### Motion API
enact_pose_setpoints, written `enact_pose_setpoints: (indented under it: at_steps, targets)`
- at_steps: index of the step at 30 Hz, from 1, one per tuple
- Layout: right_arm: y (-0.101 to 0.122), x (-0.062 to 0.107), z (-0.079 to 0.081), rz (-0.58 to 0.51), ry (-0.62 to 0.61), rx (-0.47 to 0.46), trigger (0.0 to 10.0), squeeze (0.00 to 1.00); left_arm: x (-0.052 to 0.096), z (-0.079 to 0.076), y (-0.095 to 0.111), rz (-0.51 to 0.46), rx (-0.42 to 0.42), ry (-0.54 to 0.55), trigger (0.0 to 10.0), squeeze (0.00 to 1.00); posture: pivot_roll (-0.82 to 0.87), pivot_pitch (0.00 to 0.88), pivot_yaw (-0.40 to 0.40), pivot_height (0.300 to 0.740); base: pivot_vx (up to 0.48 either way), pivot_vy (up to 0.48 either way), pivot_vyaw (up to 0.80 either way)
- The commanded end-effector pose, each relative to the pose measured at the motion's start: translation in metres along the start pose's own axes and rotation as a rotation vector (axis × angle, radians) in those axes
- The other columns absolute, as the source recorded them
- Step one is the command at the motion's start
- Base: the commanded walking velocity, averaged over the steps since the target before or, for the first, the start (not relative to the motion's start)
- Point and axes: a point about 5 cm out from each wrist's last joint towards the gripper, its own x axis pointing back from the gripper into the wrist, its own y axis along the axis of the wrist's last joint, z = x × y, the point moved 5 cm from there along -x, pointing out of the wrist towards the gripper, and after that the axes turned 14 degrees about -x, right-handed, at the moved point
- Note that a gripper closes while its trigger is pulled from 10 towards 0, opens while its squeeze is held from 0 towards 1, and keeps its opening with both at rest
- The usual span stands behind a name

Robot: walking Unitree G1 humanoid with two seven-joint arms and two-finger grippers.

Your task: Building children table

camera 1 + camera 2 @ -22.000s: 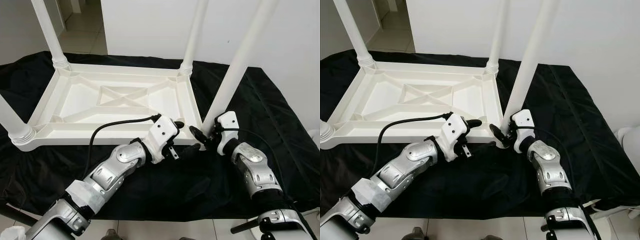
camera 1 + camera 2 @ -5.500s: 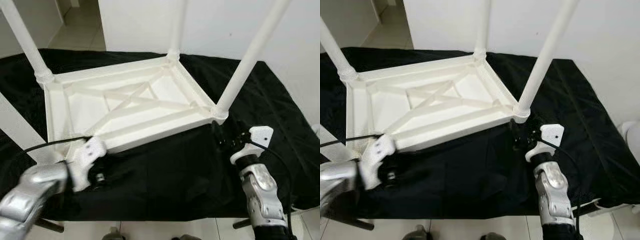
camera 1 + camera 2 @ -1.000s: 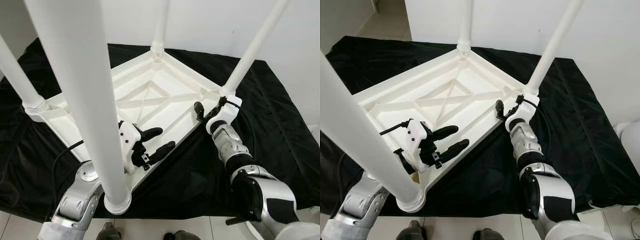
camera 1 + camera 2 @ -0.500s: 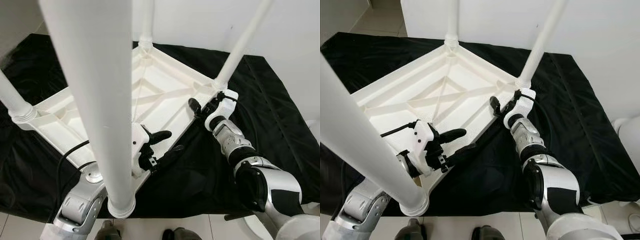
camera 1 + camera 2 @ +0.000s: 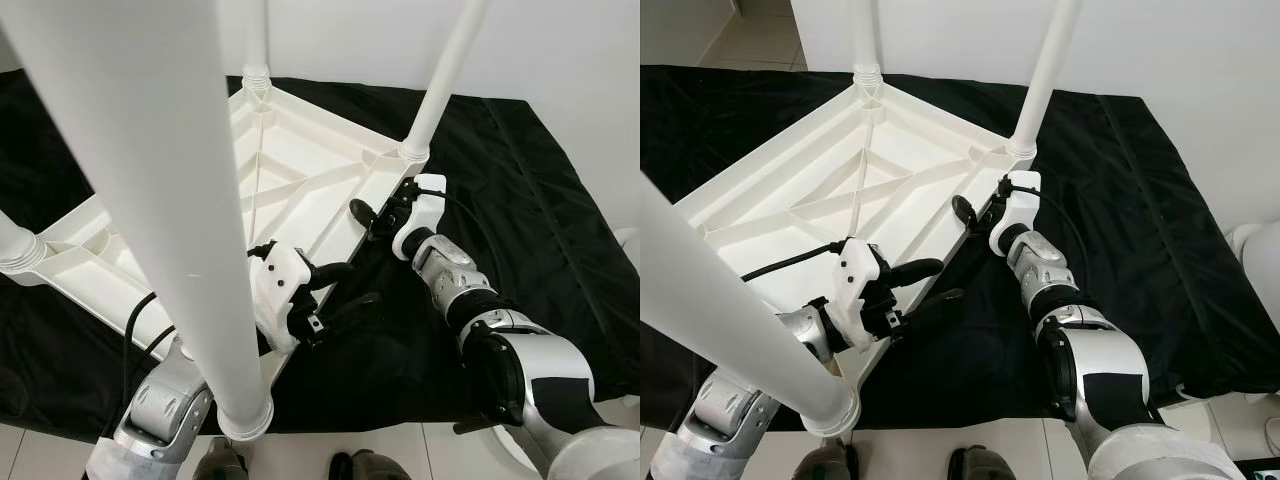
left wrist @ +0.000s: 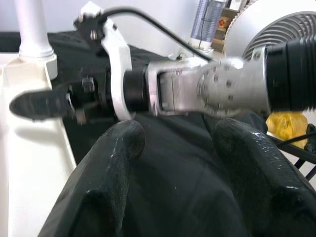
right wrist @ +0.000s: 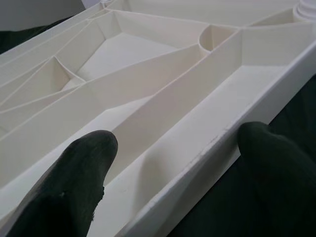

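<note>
A white plastic table [image 5: 300,165] lies upside down on a black cloth, its legs pointing up. One leg [image 5: 150,200] rises close in front of me, and another leg [image 5: 440,80] stands at the corner beside my right gripper. My left gripper [image 5: 365,281] is open at the near long rim, upper finger [image 5: 335,268] over the rim and lower finger over the cloth. My right gripper [image 5: 372,218] is open and straddles the same rim [image 7: 197,158], one finger [image 7: 84,153] inside the frame and the other finger [image 7: 276,148] outside. The left wrist view looks between its fingers [image 6: 118,148] at the right wrist [image 6: 173,94].
The black cloth [image 5: 520,200] covers the whole work surface and hangs over its edges. A white wall stands close behind. Tiled floor [image 5: 400,455] runs along the front edge. A fan [image 6: 276,24] and a yellow bag [image 6: 289,133] stand beyond the right side.
The table has swung round, its near leg closer to me. My left gripper is still at the table's near rim. My right gripper stays at the rim.
</note>
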Motion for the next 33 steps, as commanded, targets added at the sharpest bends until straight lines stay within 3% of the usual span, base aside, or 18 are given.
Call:
enact_pose_setpoints:
  at_steps: [1, 2, 4, 5, 7, 8, 11, 12, 13, 14, 16, 17, 18, 22, 29, 31, 32, 33]
  targets:
    - [-0.006, 0.002, -0.002, 0.013, -0.002, 0.015, 10.0, 0.0, -0.003, -0.007, 0.005, -0.018, 0.0, -0.048, 10.0, 0.0, 0.08, 0.085, -0.031, 0.74, 0.0, 0.0, 0.0]
    - [0.001, 0.009, -0.013, -0.048, -0.049, 0.04, 10.0, 0.0, -0.004, -0.006, 0.002, -0.008, -0.009, -0.053, 10.0, 0.0, 0.07, 0.079, -0.027, 0.74, 0.0, 0.0, 0.0]
    - [0.001, 0.009, -0.013, -0.048, -0.049, 0.04, 10.0, 0.0, -0.004, -0.006, 0.002, -0.008, -0.009, -0.053, 10.0, 0.0, 0.07, 0.079, -0.027, 0.74, 0.0, 0.0, 0.0]
    - [0.009, 0.019, -0.024, -0.125, -0.079, 0.06, 10.0, 0.0, -0.004, -0.006, -0.002, 0.01, -0.021, -0.068, 10.0, 0.0, 0.06, 0.075, -0.029, 0.74, 0.0, 0.0, 0.0]
    - [0.009, 0.019, -0.024, -0.125, -0.079, 0.06, 10.0, 0.0, -0.004, -0.006, -0.002, 0.01, -0.021, -0.068, 10.0, 0.0, 0.06, 0.075, -0.029, 0.74, 0.0, 0.0, 0.0]
    - [0.013, 0.032, -0.032, -0.194, -0.093, 0.079, 10.0, 0.0, -0.004, -0.003, -0.007, 0.026, -0.03, -0.075, 10.0, 0.0, 0.06, 0.066, -0.029, 0.74, 0.0, 0.0, 0.0]
    - [0.013, 0.032, -0.032, -0.194, -0.093, 0.079, 10.0, 0.0, -0.004, -0.003, -0.007, 0.026, -0.03, -0.075, 10.0, 0.0, 0.06, 0.066, -0.029, 0.74, 0.0, 0.0, 0.0]
    - [0.016, 0.064, -0.037, -0.304, -0.098, 0.081, 10.0, 0.0, 0.005, 0.009, -0.019, 0.077, -0.071, -0.072, 10.0, 0.0, 0.05, 0.057, -0.029, 0.74, 0.0, 0.0, 0.0]
    - [0.016, 0.064, -0.037, -0.304, -0.098, 0.081, 10.0, 0.0, 0.005, 0.009, -0.019, 0.077, -0.071, -0.072, 10.0, 0.0, 0.05, 0.057, -0.029, 0.74, 0.0, 0.0, 0.0]
    - [0.015, 0.079, -0.036, -0.334, -0.101, 0.082, 10.0, 0.0, 0.011, 0.018, -0.024, 0.099, -0.08, -0.054, 10.0, 0.0, 0.04, 0.054, -0.027, 0.74, 0.0, 0.0, 0.0]
    - [0.015, 0.079, -0.036, -0.334, -0.101, 0.082, 10.0, 0.0, 0.011, 0.018, -0.024, 0.099, -0.08, -0.054, 10.0, 0.0, 0.04, 0.054, -0.027, 0.74, 0.0, 0.0, 0.0]
    - [0.014, 0.091, -0.035, -0.353, -0.109, 0.081, 10.0, 0.0, 0.016, 0.024, -0.027, 0.111, -0.079, -0.046, 10.0, 0.0, 0.04, 0.052, -0.027, 0.74, 0.0, 0.0, 0.0]
    - [0.014, 0.091, -0.035, -0.353, -0.109, 0.081, 10.0, 0.0, 0.016, 0.024, -0.027, 0.111, -0.079, -0.046, 10.0, 0.0, 0.04, 0.052, -0.027, 0.74, 0.0, 0.0, 0.0]
    - [0.009, 0.12, -0.036, -0.383, -0.15, 0.067, 10.0, 0.0, 0.034, 0.034, -0.028, 0.096, -0.075, -0.052, 10.0, 0.0, 0.04, 0.042, -0.023, 0.74, 0.0, 0.0, 0.0]
    - [0.007, 0.131, -0.033, -0.403, -0.16, 0.064, 10.0, 0.0, 0.041, 0.045, -0.028, 0.094, -0.073, -0.027, 10.0, 0.0, 0.04, 0.039, -0.019, 0.74, 0.0, 0.0, 0.0]
    - [0.007, 0.136, -0.031, -0.415, -0.164, 0.063, 10.0, 0.0, 0.045, 0.051, -0.028, 0.093, -0.066, -0.014, 10.0, 0.04, 0.03, 0.041, -0.019, 0.74, 0.0, 0.0, 0.0]
    - [0.008, 0.143, -0.027, -0.416, -0.17, 0.06, 10.0, 0.0, 0.048, 0.056, -0.028, 0.096, -0.075, -0.005, 10.0, 1.0, 0.03, 0.043, -0.019, 0.74, 0.0, 0.0, 0.0]
    - [0.008, 0.143, -0.027, -0.416, -0.17, 0.06, 10.0, 0.0, 0.048, 0.056, -0.028, 0.096, -0.075, -0.005, 10.0, 1.0, 0.03, 0.043, -0.019, 0.74, 0.0, 0.0, 0.0]
